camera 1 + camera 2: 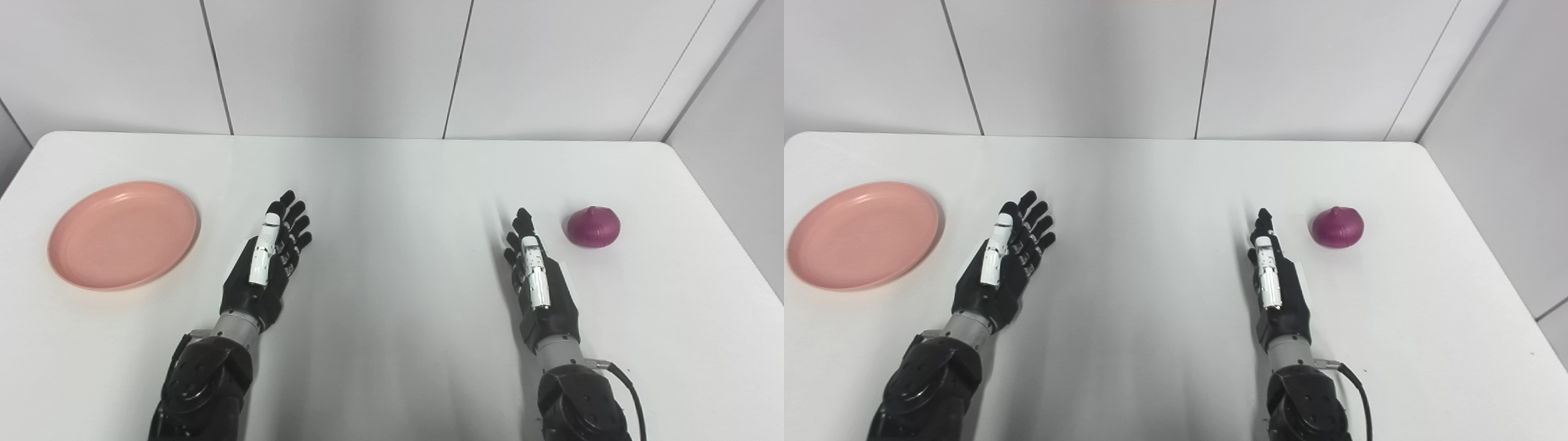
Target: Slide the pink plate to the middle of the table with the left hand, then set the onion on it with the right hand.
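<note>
Both hands are empty and flat, fingers extended and slightly apart, with nothing in either palm. The left hand [267, 257] lies over the table [392, 184] just right of the pink plate [124, 234], near it but not touching. The plate sits at the far left of the tabletop, close to the left edge, well apart from the middle. The right hand [539, 275] is edge-on to the camera, fingers pointing away, with the onion [593, 227] near its fingertips on the right side and slightly beyond them. Neither of the 2 steps looks begun; the plate appears yet to be moved.

Judging from this layout, the first risk lies with the slide. The plate is shallow with a raised rim, so a push landing on the near-right rim could tip or spin it rather than move it straight. Since the hand is on the plate's inner side, it must reach over or around to draw the plate rightward; a careless approach could nudge it further left, toward the table edge.

A second risk concerns the onion. It is round, looks smooth-skinned, and stands on its base with the tip up. A glancing touch from the fingers could roll it toward the right edge. A grasp closing off-centre might squeeze it out. Released from any height onto the shallow plate, it could roll off.
</note>
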You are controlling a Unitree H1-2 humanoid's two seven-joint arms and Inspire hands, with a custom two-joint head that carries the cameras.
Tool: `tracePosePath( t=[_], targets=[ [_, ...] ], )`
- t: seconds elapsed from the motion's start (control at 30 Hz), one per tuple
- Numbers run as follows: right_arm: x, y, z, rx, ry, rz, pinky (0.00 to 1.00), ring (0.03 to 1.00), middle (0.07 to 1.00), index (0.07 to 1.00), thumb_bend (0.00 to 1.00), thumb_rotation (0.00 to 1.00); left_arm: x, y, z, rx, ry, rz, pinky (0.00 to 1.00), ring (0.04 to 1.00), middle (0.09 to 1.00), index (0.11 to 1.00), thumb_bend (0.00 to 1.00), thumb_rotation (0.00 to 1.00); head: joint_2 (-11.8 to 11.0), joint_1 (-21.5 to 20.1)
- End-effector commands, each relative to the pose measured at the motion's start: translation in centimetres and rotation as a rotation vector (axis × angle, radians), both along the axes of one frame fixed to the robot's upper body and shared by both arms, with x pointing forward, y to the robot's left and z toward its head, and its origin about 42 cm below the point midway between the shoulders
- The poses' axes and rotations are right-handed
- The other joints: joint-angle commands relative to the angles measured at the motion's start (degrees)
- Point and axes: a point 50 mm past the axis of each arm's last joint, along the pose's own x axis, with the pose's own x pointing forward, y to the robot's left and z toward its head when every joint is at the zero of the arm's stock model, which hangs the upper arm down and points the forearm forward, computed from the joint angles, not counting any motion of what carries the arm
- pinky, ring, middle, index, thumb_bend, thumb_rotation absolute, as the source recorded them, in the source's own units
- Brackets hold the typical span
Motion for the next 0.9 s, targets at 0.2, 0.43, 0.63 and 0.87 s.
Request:
tracePosePath(
  t=[0.2, 0.43, 0.63, 0.87],
  targets=[
    [0.19, 0.13, 1.03, -0.001, -0.089, -0.004, 1.00, 1.000, 1.000, 1.000, 0.29, 1.00, 0.21, -0.29, 0.74, -0.011, -0.052, -0.001, 1.00, 1.000, 1.000, 1.000, 0.40, 1.00, -0.1, 0.2],
    [0.14, 0.10, 0.99, -0.011, -0.095, -0.005, 1.00, 1.000, 1.000, 1.000, 0.28, 1.00, 0.17, -0.30, 0.74, -0.012, -0.057, -0.001, 1.00, 1.000, 1.000, 1.000, 0.41, 1.00, -0.1, 0.2],
    [0.16, 0.10, 0.98, -0.002, -0.093, -0.001, 1.00, 1.000, 1.000, 1.000, 0.28, 1.00, 0.23, -0.29, 0.70, -0.010, -0.054, -0.001, 1.00, 1.000, 1.000, 1.000, 0.41, 1.00, -0.2, 0.2],
    [0.16, 0.15, 0.99, -0.010, -0.100, -0.007, 1.00, 1.000, 1.000, 1.000, 0.26, 1.00, 0.17, -0.29, 0.71, -0.009, -0.059, -0.003, 1.00, 1.000, 1.000, 1.000, 0.41, 1.00, -0.2, 0.0]
  ],
)
